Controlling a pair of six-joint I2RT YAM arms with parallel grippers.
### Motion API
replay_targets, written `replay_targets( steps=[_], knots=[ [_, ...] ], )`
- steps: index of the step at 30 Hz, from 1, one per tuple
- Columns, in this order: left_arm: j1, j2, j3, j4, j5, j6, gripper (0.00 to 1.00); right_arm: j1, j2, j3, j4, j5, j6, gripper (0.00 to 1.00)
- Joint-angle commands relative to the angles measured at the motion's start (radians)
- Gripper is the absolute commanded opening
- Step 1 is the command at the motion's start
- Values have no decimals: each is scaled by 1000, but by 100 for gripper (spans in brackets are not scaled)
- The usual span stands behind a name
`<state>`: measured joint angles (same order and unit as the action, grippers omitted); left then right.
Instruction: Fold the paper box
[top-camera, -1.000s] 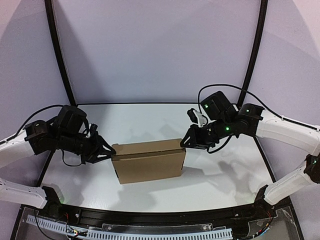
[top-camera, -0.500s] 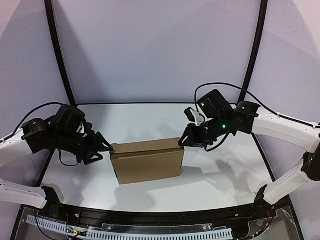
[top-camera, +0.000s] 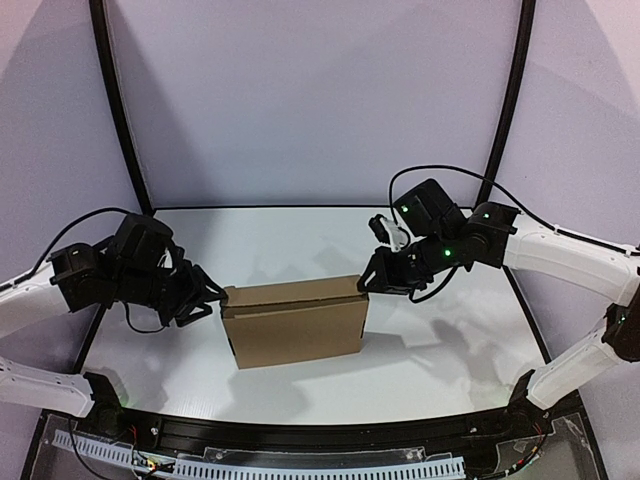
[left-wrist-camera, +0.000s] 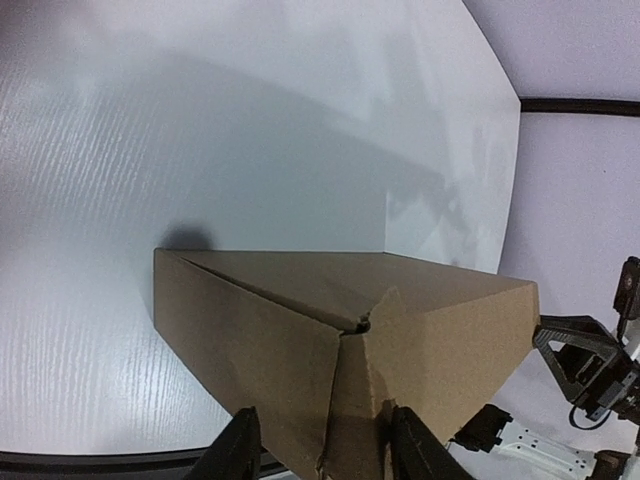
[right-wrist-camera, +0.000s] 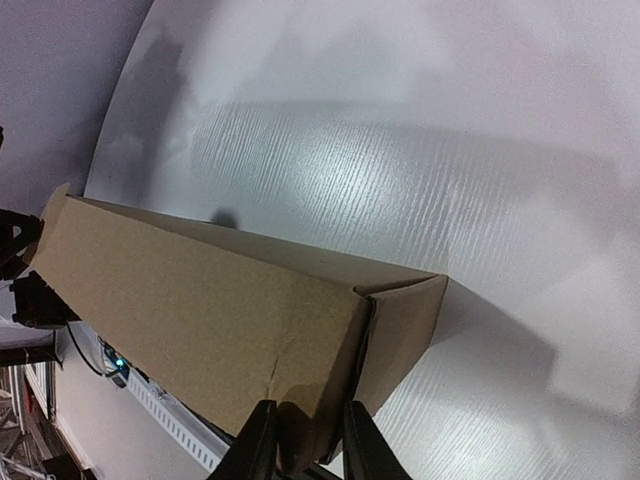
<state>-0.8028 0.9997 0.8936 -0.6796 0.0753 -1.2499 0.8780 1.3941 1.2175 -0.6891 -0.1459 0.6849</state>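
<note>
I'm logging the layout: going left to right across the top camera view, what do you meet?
left gripper → box → right gripper

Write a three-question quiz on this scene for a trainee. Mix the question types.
1. True or false: the paper box lies as a flat, unfolded sheet on the table.
2. Where is the right claw? A: at the box's left end. B: at the box's right end. C: above the middle of the box.
3. In its own wrist view, what sits between the fingers of the left claw?
Key: 1, false: it stands folded up into a box shape. 2, B. 3, a cardboard flap at the end of the box.
</note>
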Motion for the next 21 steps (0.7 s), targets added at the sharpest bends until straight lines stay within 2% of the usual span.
replay_targets(
  steps=[1, 3, 8, 17, 19, 21],
  knots=[
    [5, -17, -78, -3, 26, -40, 41, 7, 32, -44, -158, 21, -6, 25],
    [5, -33, -103, 5, 30, -54, 34, 8, 32, -53, -151, 24, 2, 25],
    [5, -57, -175, 43, 54, -95, 30, 8, 36, -74, -137, 25, 27, 25],
    [5, -123, -286, -97, 62, -115, 19, 8, 45, -101, -146, 36, 66, 26],
    [5, -128, -300, -128, 67, -107, 16, 8, 53, -92, -156, 34, 67, 31],
    [5, -136, -315, -187, 69, -92, 16, 8, 56, -83, -169, 46, 65, 32]
  ],
)
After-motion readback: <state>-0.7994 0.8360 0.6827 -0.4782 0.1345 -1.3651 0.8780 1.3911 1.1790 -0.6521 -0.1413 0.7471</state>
